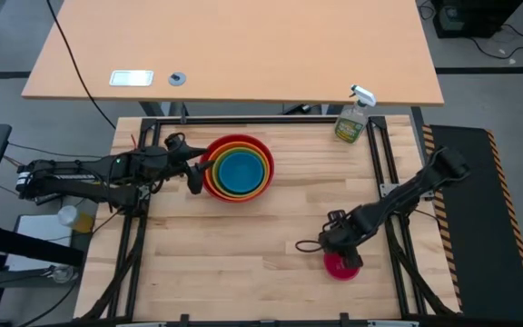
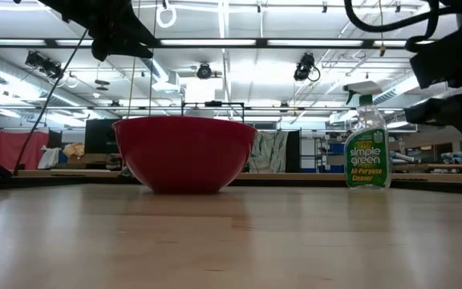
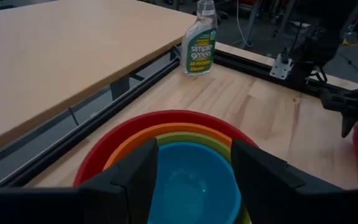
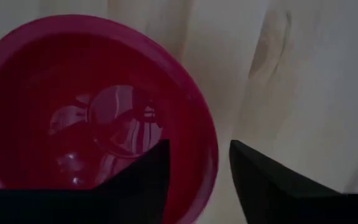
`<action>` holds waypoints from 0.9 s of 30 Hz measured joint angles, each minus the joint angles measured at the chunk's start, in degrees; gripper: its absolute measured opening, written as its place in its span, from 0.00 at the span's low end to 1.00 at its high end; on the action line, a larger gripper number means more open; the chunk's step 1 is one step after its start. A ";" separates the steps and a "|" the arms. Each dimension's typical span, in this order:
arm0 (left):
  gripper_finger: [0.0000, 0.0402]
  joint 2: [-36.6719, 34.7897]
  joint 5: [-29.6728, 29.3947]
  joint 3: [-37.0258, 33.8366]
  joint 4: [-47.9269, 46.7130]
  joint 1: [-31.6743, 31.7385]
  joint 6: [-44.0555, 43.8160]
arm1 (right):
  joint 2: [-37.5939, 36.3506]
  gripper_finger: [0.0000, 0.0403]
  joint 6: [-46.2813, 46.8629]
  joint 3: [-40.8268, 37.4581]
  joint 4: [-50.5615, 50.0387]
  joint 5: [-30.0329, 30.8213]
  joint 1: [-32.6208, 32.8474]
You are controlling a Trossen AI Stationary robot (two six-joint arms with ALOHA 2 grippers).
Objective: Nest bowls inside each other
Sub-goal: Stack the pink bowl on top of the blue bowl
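Where the high view looks down, red [image 1: 209, 178], orange [image 1: 216, 150], green [image 1: 263, 173] and blue [image 1: 238, 172] bowls sit nested at worktop centre-left, left end effector [image 1: 200, 173] at their rim; pink bowl [image 1: 340, 266] lies apart under right end effector [image 1: 348, 259]. Low view: spray bottle [image 2: 367, 144] stands right of red bowl. L wrist: fingers wide, empty. R wrist: fingers straddle pink rim, not yet closed.
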 joint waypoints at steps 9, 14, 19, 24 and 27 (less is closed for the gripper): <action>0.52 -0.02 0.00 0.00 0.00 -0.01 -0.02 | 1.00 0.22 0.77 0.00 1.11 -0.15 0.01; 0.52 -0.02 0.02 0.02 0.02 -0.01 -0.64 | 0.91 0.13 0.25 0.00 1.11 -0.75 0.01; 0.52 -1.04 3.11 0.02 0.05 -0.01 -2.82 | -0.04 0.07 0.02 0.02 0.96 -5.02 -1.04; 0.52 -4.32 5.81 0.02 0.89 -0.65 -4.38 | -3.47 0.07 -1.85 0.46 -1.61 -7.99 -3.42; 0.52 -7.13 6.19 0.02 2.12 -2.27 -4.36 | -4.97 0.08 -5.52 3.25 -5.62 -9.04 -5.73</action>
